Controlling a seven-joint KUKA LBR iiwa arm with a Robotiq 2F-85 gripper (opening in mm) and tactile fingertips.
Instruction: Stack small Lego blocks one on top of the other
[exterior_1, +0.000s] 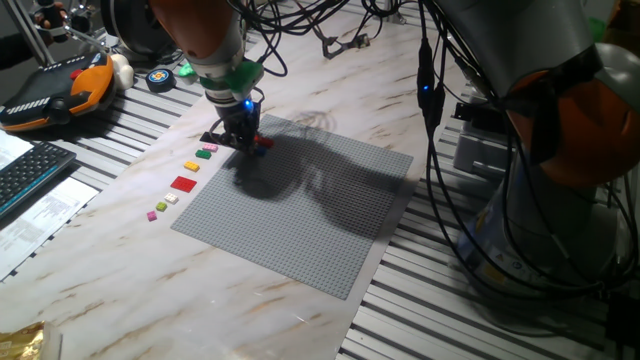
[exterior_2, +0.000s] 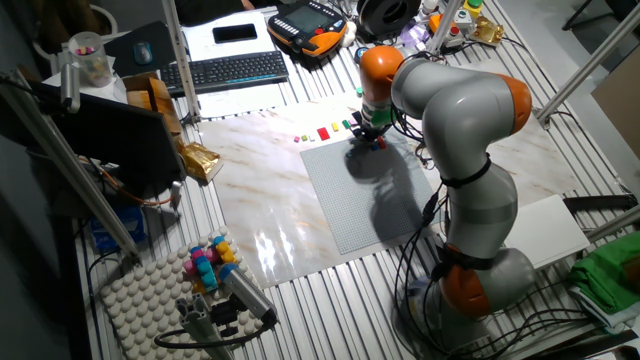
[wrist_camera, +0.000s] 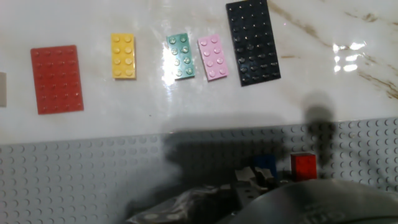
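Gripper (exterior_1: 243, 133): low over the far-left corner of the grey baseplate (exterior_1: 300, 215), fingers pointing down. Whether the fingers are spread or pressed together cannot be told; in the fixed views the tips are dark and small, and the hand view shows only blurred grey housing at its bottom edge.

Task items: blue brick (wrist_camera: 265, 165) and red brick (wrist_camera: 304, 167) sit side by side on the baseplate, just apart, directly by the fingertips, red to the right of blue in the hand view. Neither is on top of the other. Long axes cannot be judged; both are partly hidden.

View differences: the hand view separates the two bricks and shows closer up the row on the marble beyond: black piece (wrist_camera: 251, 42), pink brick (wrist_camera: 212, 57), green brick (wrist_camera: 180, 56), yellow brick (wrist_camera: 123, 56), red plate (wrist_camera: 56, 79). The fixed views alone show the arm's approach.
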